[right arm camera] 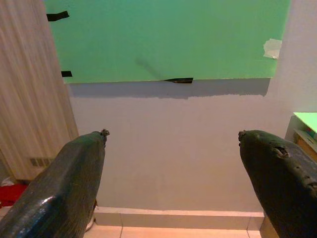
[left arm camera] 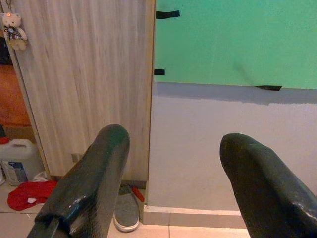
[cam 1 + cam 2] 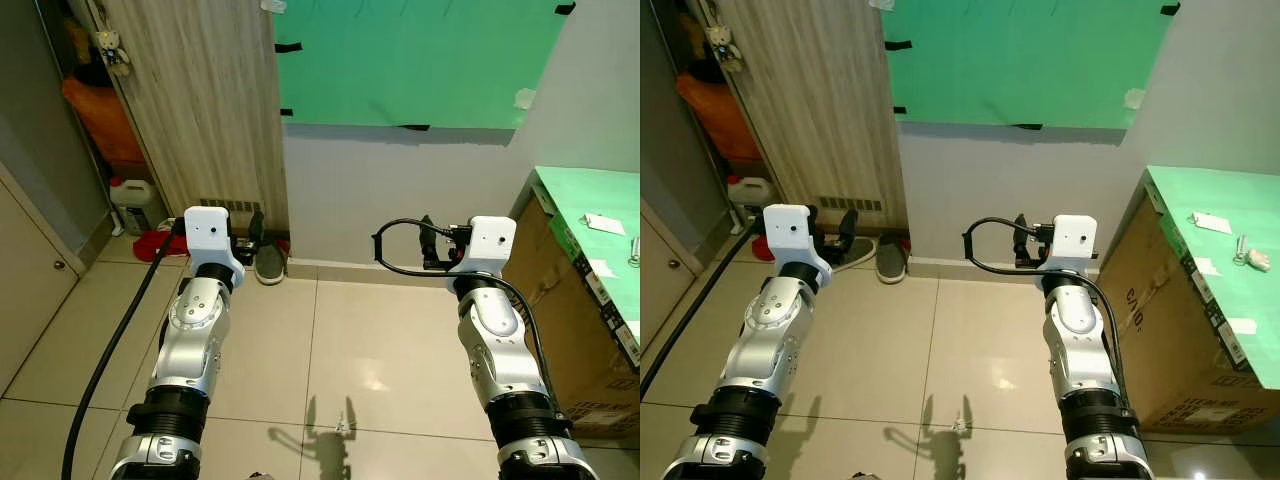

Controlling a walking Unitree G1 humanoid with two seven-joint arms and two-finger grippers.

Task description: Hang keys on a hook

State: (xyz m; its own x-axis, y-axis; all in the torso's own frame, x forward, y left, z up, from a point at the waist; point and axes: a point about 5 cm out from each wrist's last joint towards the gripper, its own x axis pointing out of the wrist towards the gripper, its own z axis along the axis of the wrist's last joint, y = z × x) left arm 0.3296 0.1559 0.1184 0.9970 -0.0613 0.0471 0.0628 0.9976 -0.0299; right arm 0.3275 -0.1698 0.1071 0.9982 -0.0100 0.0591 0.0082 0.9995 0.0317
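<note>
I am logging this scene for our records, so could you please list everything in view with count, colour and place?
Sheet: one, green, taped on the white wall ahead.
Door: one, pale wood grain, left of the sheet.
Teddy bear: one, small, beige, hanging at the door's left edge.
Jug: one, white with red cap, on the floor at far left.
Cloth: one, red, on the floor by the jug.
Shoes: two, grey, at the foot of the door.
Box: one, brown cardboard, at right, green-topped.
Keys: one silvery bunch, on the box top.
Left gripper: black fingers, open, raised.
Right gripper: black fingers, open, raised.
</note>
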